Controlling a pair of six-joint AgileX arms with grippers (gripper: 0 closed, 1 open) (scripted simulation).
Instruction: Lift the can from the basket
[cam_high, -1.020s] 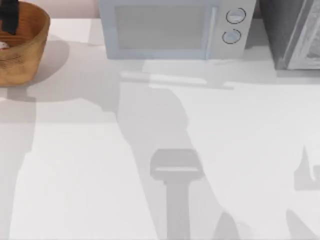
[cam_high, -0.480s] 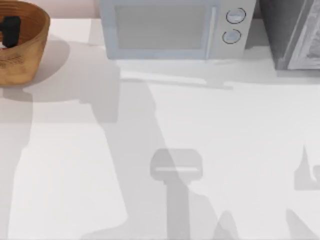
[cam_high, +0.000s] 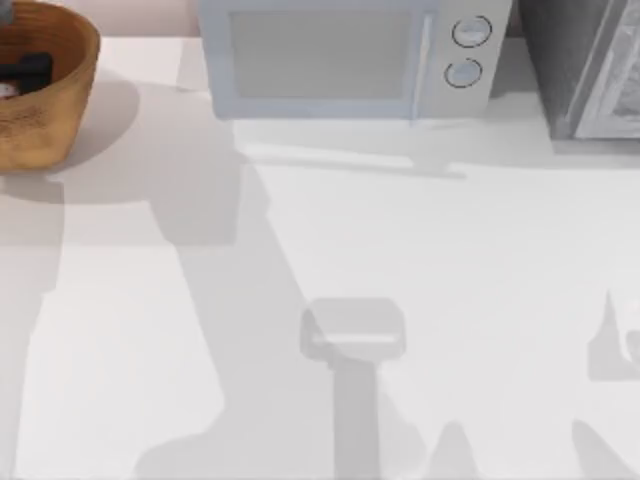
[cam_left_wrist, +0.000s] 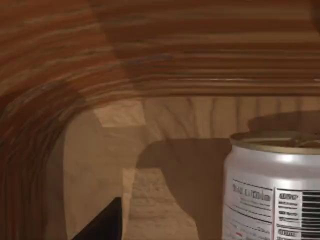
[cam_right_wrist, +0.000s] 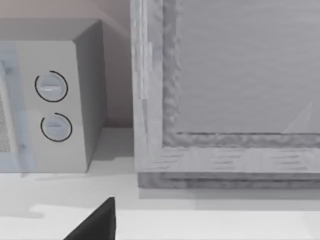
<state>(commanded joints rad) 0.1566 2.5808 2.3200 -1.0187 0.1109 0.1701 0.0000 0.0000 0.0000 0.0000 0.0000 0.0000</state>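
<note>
The basket (cam_high: 62, 108), a large round woven bowl, stands at the table's far left corner. My left gripper (cam_high: 26, 72) is down inside it as a dark shape, close beside the can (cam_high: 6, 90), which shows as a small pale patch at the picture's left edge. In the left wrist view the can (cam_left_wrist: 272, 192) stands upright on the basket floor, silver-white with printed marks and a gold rim. The ribbed orange-brown basket wall (cam_left_wrist: 150, 50) rises behind it. A dark piece of my left gripper (cam_left_wrist: 102, 226) lies apart from the can. My right arm is parked off to the right.
A white microwave (cam_high: 340, 55) stands at the back middle of the table, with a grey textured appliance (cam_high: 590, 70) at the back right. The right wrist view faces the microwave's two dials (cam_right_wrist: 52, 107) and the grey appliance (cam_right_wrist: 230, 90), with a dark piece of my right gripper (cam_right_wrist: 97, 224).
My left gripper has sunk deeper into the basket and shifted toward the can. The arm's shadow on the table has swept leftward.
</note>
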